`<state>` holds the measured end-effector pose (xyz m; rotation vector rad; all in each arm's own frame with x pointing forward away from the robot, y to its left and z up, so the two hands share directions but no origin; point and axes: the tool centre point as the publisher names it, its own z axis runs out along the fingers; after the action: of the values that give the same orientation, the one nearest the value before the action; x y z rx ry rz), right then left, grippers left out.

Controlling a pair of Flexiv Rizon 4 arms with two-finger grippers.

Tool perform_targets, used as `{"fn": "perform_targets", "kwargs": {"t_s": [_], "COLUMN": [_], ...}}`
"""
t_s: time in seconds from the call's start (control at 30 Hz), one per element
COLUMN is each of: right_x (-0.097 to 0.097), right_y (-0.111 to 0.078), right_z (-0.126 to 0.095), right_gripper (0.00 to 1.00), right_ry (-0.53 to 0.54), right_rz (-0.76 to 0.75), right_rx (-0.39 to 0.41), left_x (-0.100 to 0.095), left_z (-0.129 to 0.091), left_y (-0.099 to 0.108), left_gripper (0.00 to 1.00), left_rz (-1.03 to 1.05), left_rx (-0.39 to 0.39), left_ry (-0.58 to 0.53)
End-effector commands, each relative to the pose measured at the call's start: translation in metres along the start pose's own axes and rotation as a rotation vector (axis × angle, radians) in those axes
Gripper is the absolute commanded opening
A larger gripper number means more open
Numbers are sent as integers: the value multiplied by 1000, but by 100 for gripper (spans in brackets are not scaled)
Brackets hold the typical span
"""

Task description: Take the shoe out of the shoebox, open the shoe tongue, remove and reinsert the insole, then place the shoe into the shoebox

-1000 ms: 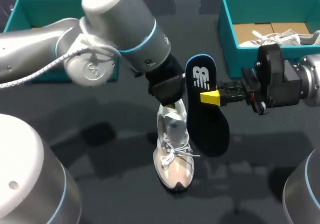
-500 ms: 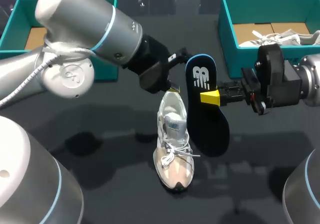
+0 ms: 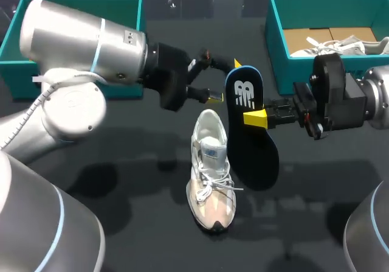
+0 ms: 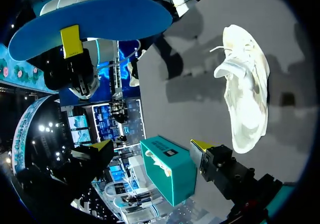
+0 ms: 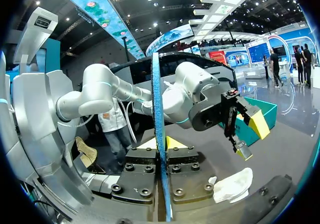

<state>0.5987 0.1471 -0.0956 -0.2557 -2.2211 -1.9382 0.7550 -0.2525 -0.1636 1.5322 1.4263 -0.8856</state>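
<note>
Shoe on the table, insole held in the air beside it.
From the head view, the pale shoe (image 3: 211, 168) stands upright on the dark table (image 3: 121, 223), laces loose and tongue pulled up, well apart from the teal shoebox (image 3: 275, 47). The dark insole (image 3: 252, 144) hangs just beside the shoe. The right gripper (image 3: 258, 118) comes in level from the side and is clamped on the insole's middle. The left gripper (image 3: 222, 77) hovers near the insole's upper end, fingers spread and holding nothing. In the left wrist view, the left gripper (image 4: 150, 145) is wide open, with the shoe (image 4: 245, 98) beside it and the insole's blue underside (image 4: 95, 21) close by. In the right wrist view, the insole (image 5: 159, 134) stands edge-on, pinched between the right gripper's (image 5: 160, 145) fingers, and the left gripper (image 5: 245, 129) gapes ahead.
</note>
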Motion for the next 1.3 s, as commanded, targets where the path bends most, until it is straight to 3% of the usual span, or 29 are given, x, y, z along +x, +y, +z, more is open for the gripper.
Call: {"fn": "perform_targets", "kwargs": {"t_s": [0.03, 0.27, 0.53, 0.77, 0.8, 1.17, 1.3], "right_x": [0, 0, -53, -97, -101, -101, -116], "right_y": [-1, -1, 12, 15, 14, 14, 20], "right_z": [2, 2, -29, -46, -49, -49, -49], "right_gripper": [0, 0, 0, 0, 0, 0, 0], "right_ry": [-2, -2, 0, 68, 32, 32, 13], "right_rz": [0, 0, 212, 404, 425, 425, 543], "right_rx": [1, 1, -71, -150, -143, -143, -180], "left_x": [-2, -15, -16, -15, -15, -15, -15], "left_z": [-17, -29, -37, -46, -46, -46, -46], "left_y": [-1, 0, 5, 10, 10, 10, 10], "left_gripper": [100, 100, 100, 100, 100, 100, 100], "left_rz": [-2, -8, -50, -90, -90, -90, -90], "left_rx": [-3, -10, -38, -45, -45, -45, -45], "left_ry": [-235, -312, -327, -332, -332, -332, -332]}}
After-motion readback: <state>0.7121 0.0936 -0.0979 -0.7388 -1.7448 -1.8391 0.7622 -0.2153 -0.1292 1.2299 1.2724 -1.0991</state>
